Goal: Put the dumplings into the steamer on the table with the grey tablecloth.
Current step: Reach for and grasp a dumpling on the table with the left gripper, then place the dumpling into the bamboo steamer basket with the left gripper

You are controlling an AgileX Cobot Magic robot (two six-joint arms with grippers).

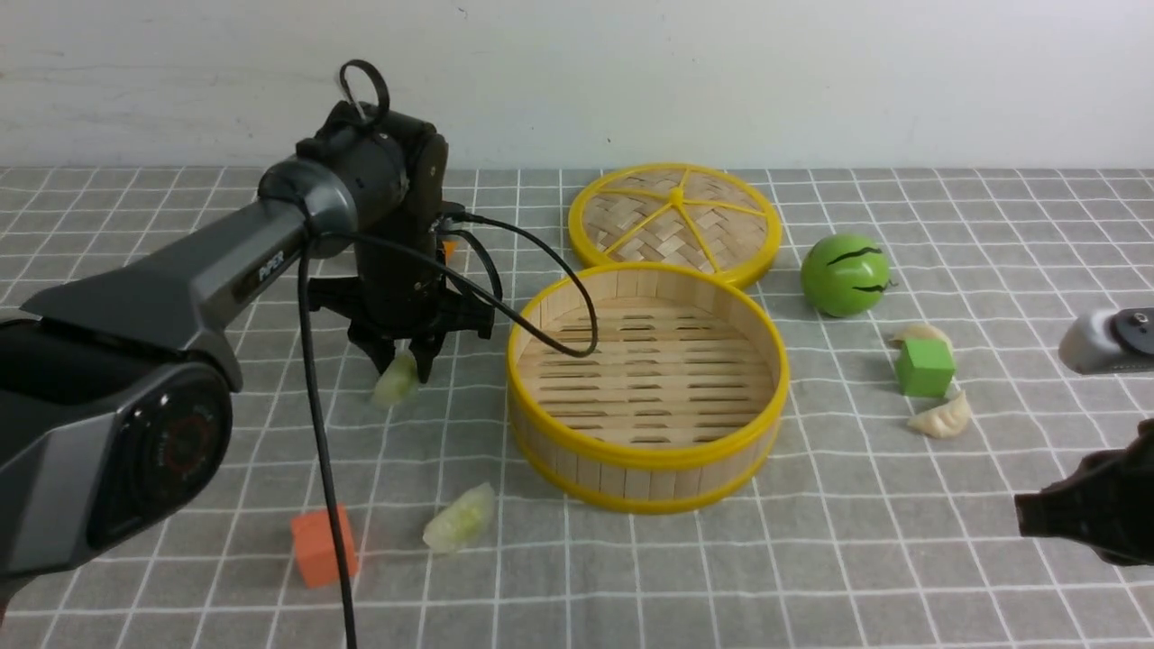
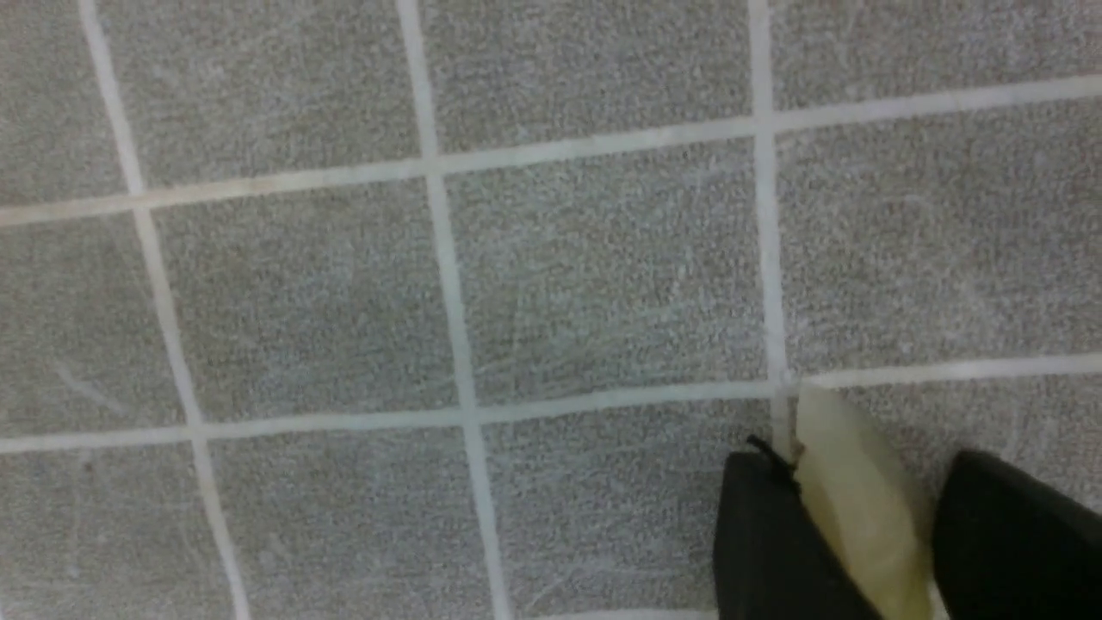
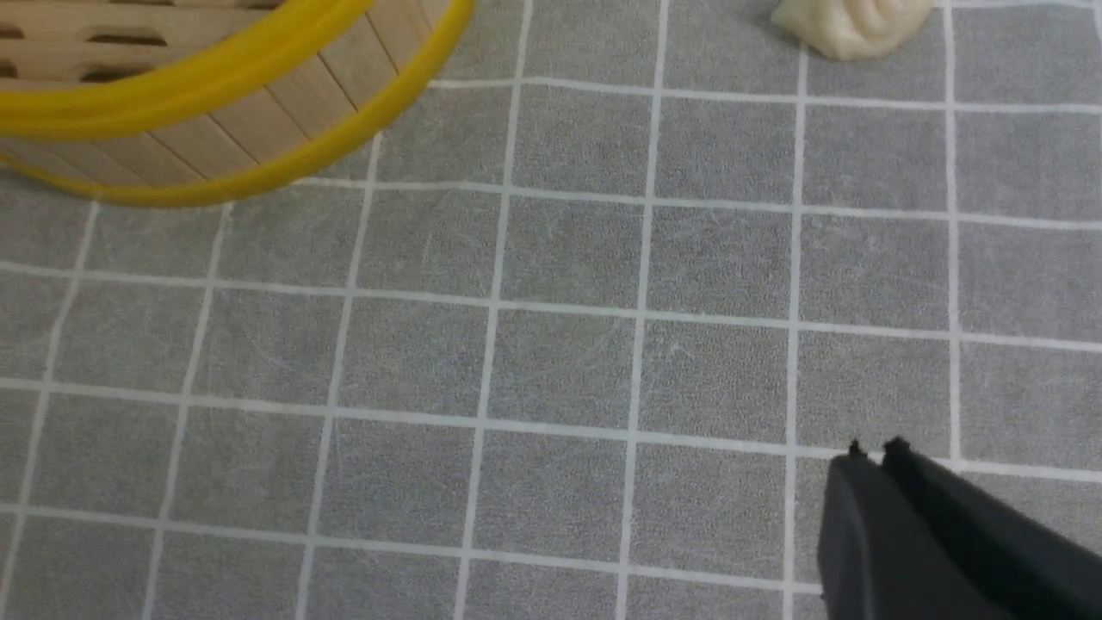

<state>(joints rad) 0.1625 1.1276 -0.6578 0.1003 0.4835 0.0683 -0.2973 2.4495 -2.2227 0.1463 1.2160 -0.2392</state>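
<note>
My left gripper (image 1: 403, 356) points down at the grey tablecloth (image 1: 811, 559) left of the steamer (image 1: 631, 478), shut on a pale green dumpling (image 1: 396, 380) that stands on end between its fingers (image 2: 775, 534). In the left wrist view the dumpling (image 2: 852, 499) pokes out past the fingertips over the cloth. A second green dumpling (image 1: 460, 518) lies near the front. Two cream dumplings (image 1: 942, 416) (image 1: 920, 333) lie to the right of the steamer, whose slatted floor is bare. My right gripper (image 1: 1028, 514) hovers shut with nothing in it at the front right (image 3: 874, 448).
The woven lid (image 1: 674, 221) lies flat behind the steamer. A green striped ball (image 1: 845, 275) and a green cube (image 1: 924, 367) sit near the cream dumplings. An orange cube (image 1: 323, 545) rests at the front left. The left arm's cable (image 1: 550, 338) hangs over the steamer's rim.
</note>
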